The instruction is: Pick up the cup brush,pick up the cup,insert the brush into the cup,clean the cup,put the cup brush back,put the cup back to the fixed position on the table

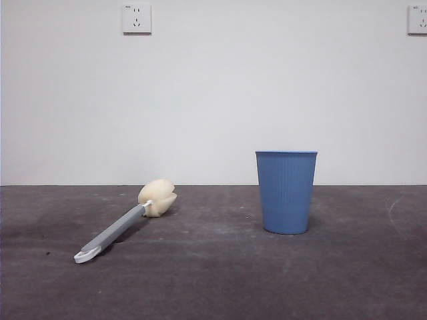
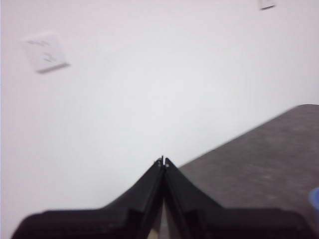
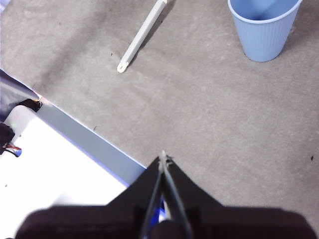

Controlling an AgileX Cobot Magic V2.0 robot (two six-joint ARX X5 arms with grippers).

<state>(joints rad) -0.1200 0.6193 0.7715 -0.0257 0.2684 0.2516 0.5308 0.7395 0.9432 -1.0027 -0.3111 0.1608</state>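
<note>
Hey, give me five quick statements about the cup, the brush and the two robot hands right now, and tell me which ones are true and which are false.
1. The cup stands upright on the table. True.
2. The cup brush is inside the cup. False: it lies on the table, apart from the cup.
3. The left hand is shut and holds nothing. True.
4. The right hand grips the brush handle. False: it is shut on nothing, above bare table, away from the brush.
5. The brush's sponge head lies farther from the front camera than its white looped tip. True.
</note>
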